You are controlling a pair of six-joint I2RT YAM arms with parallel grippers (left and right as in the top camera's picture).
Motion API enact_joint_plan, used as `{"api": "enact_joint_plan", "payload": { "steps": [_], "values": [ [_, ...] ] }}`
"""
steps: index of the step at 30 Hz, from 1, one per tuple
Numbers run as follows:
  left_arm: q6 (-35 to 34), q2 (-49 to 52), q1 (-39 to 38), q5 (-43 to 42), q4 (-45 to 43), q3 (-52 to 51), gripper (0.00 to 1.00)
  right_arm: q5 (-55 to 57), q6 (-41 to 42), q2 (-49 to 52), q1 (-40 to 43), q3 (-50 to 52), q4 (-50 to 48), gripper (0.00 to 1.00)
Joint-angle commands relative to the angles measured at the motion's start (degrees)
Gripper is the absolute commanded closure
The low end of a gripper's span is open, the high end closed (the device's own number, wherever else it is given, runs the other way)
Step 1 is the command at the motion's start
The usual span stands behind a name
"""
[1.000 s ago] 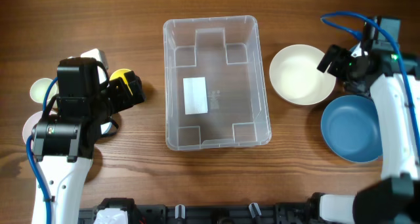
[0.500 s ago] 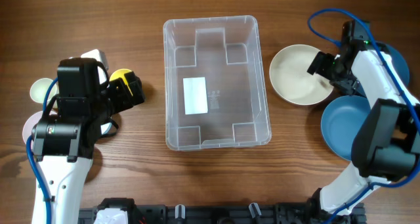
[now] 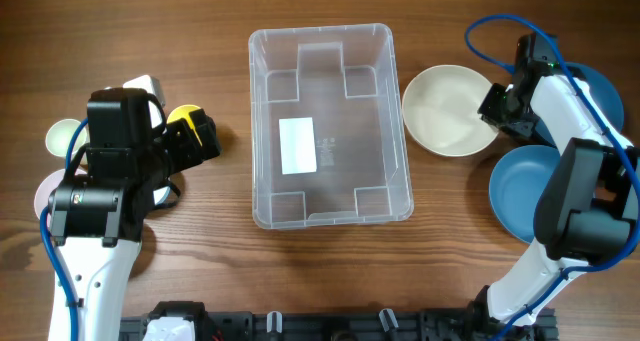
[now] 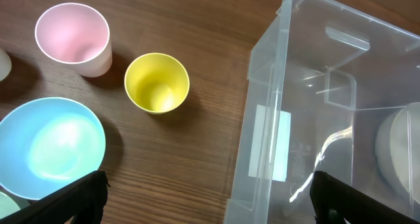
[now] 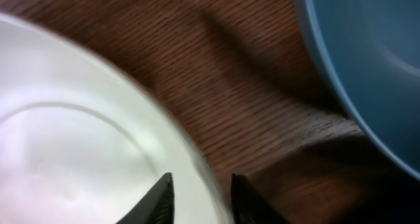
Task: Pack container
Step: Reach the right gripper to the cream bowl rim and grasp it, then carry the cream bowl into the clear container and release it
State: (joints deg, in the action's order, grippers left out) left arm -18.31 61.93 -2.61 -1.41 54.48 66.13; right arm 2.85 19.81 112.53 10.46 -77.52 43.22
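Observation:
The container (image 3: 345, 141) is a clear rectangular bin with a white label on its bottom, empty, in the middle of the table; the left wrist view shows its corner (image 4: 341, 119). A white bowl (image 3: 448, 111) sits just right of it. My right gripper (image 3: 497, 106) is at the bowl's right edge. In the right wrist view the bowl's rim (image 5: 190, 158) runs between the two narrow-set fingers, one inside and one outside, and the right gripper (image 5: 200, 198) is still closing on it. My left gripper (image 3: 205, 139) hovers left of the container, open and empty (image 4: 207, 198).
A dark blue bowl (image 3: 530, 196) lies right of the white bowl, its rim close by (image 5: 367, 66); another blue bowl (image 3: 595, 86) shows behind the right arm. On the left stand a yellow cup (image 4: 157, 83), a pink cup (image 4: 72, 33) and a light blue bowl (image 4: 49, 145).
My right gripper came down to the white bowl's right rim and is closing on it; the bowl has shifted slightly left toward the container. The left arm has not moved.

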Motion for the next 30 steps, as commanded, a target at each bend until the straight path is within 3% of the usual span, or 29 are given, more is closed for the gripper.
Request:
{"api": "enact_joint_plan", "payload": {
  "steps": [1, 7, 15, 23, 30],
  "values": [
    [0.94, -0.31, 0.28, -0.68, 0.07, 0.90, 0.00, 0.15, 1.40, 0.52, 0.13, -0.74, 0.13, 0.80],
    [0.96, -0.31, 0.28, -0.68, 0.07, 0.90, 0.00, 0.15, 1.36, 0.52, 0.13, -0.74, 0.33, 0.96],
    [0.96, -0.31, 0.28, -0.68, 0.07, 0.90, 0.00, -0.33, 1.16, -2.40, 0.07, -1.09, 0.07, 0.96],
    [0.94, -0.31, 0.26, -0.68, 0.07, 0.90, 0.00, -3.13, -1.77, -21.79, -0.57, -5.40, 4.15, 0.96],
    [0.96, -0.31, 0.26, -0.68, 0.07, 0.90, 0.00, -4.39, -4.39, -27.12, -10.40, -17.20, 13.97, 0.96]
  ]
}}
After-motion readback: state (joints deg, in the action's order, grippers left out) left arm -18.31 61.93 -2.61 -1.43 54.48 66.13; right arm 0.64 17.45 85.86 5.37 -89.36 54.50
